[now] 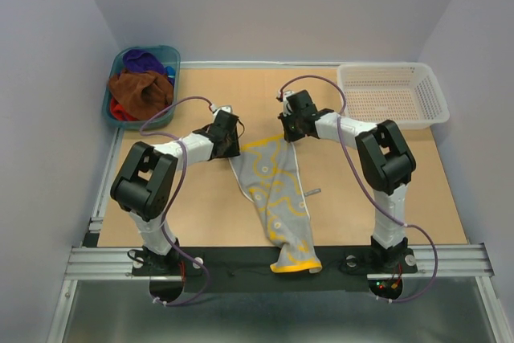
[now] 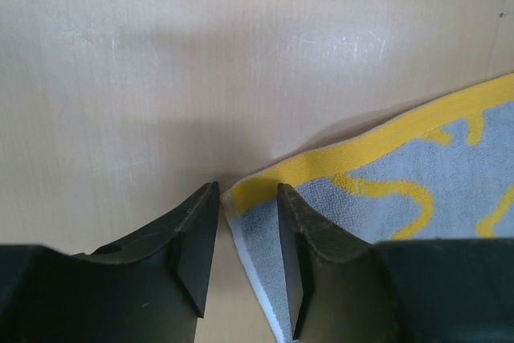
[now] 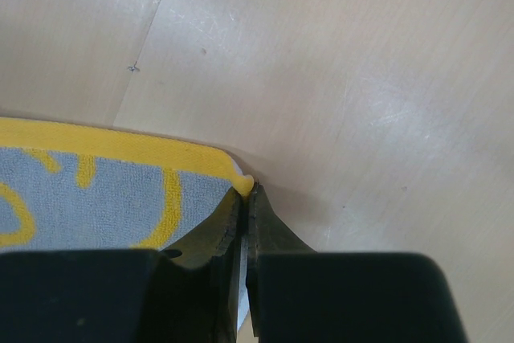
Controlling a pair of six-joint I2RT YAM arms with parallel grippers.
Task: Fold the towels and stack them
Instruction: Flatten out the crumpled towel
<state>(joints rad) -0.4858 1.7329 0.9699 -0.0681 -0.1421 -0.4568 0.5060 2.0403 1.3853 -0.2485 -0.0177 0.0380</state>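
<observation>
Two far corners of the yellow-and-grey patterned cloth towel (image 1: 277,198) matter for this step. Its near end droops over the front edge of the tan wooden table (image 1: 201,206), and the rest runs up the board, narrow and rumpled. At the right far corner the right gripper (image 3: 245,198) has its fingers pressed together on the yellow hem. At the left far corner the left gripper (image 2: 247,198) has its fingers apart, astride the tip, not yet closed.

Judgement: pinch the left hem deep, then lift and spread both corners evenly.

Farther back, the brown, purple and red towels (image 1: 143,90) sit heaped in the teal plastic tub (image 1: 177,70). The white mesh basket (image 1: 434,94) stands far right.
</observation>
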